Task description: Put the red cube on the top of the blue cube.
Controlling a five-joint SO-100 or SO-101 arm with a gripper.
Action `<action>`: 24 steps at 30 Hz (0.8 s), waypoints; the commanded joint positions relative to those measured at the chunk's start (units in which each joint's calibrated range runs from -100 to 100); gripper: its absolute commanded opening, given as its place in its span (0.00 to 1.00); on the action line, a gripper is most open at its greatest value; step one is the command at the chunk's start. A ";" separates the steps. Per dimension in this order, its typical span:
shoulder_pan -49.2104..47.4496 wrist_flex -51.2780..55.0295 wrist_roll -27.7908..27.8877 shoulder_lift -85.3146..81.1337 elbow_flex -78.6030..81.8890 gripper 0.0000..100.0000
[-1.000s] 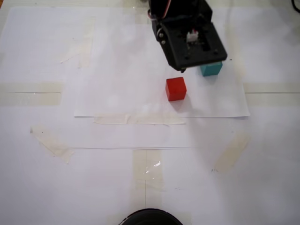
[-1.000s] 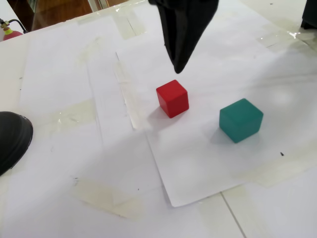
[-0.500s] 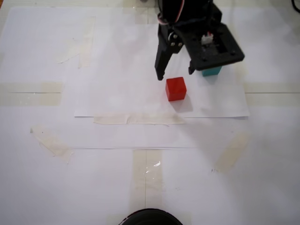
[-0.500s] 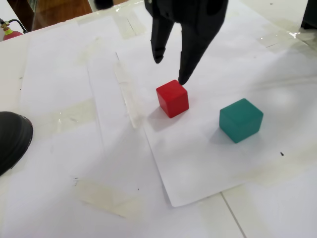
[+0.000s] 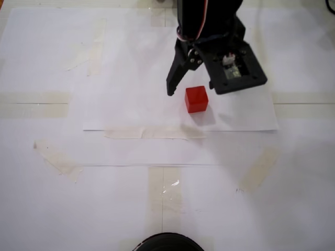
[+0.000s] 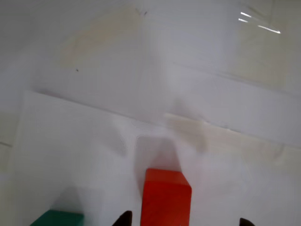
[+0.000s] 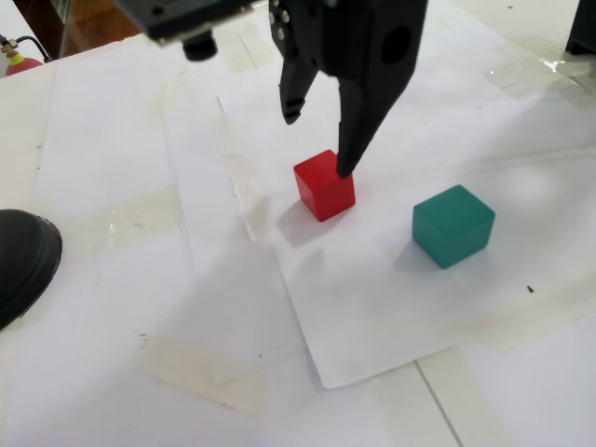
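Note:
The red cube (image 5: 196, 99) rests on a white paper sheet; it also shows in the wrist view (image 6: 165, 197) and in another fixed view (image 7: 324, 184). The blue cube (image 7: 453, 225), teal in colour, sits on the same sheet a cube's width or two from the red one, and shows at the wrist view's bottom left edge (image 6: 59, 218). In a fixed view from above, the arm hides it. My gripper (image 7: 318, 144) is open and empty, its fingers on either side of the red cube, just above it (image 5: 191, 86) (image 6: 183, 221).
A black round object (image 7: 19, 265) sits at the table edge, also seen in a fixed view (image 5: 167, 243). Strips of beige tape (image 5: 152, 133) hold paper sheets to the table. The top sheet's edge (image 7: 307, 326) lies near the cubes.

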 commanded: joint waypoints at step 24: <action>-1.89 -4.74 -0.68 6.34 -2.00 0.29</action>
